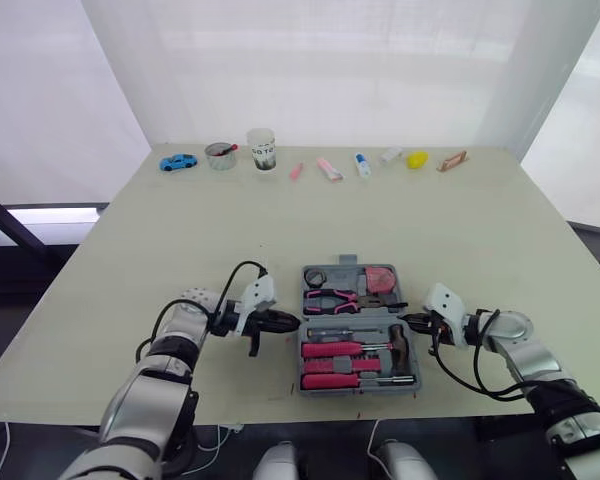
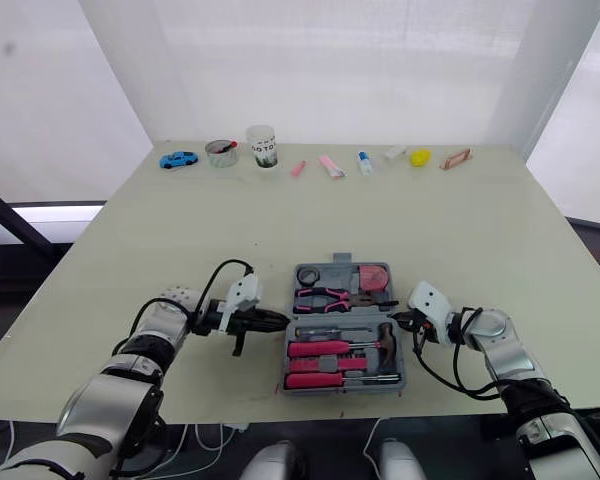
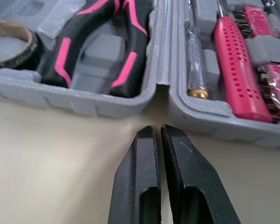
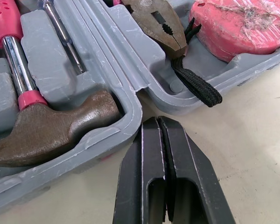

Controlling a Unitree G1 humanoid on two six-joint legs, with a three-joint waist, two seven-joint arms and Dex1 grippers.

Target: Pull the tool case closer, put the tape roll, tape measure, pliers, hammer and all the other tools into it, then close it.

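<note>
Open grey plastic tool case [image 1: 302, 360], tools inside, sits near the front edge of the pale cream table [image 1: 430, 230] — white curtains [image 1: 330, 70] behind. Left gripper [image 1: 288, 322] and right gripper [image 1: 408, 321] flank its hinge — fingers pressed together, empty.

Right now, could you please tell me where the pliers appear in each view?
Left eye view: pliers in the tool case's far half, centre.
Right eye view: the same compartment.
Left wrist view: their handles, beside the tape roll.
Right wrist view: their nose, beside the tape measure.
Shared landmark: the grey tool case's rim.
</note>
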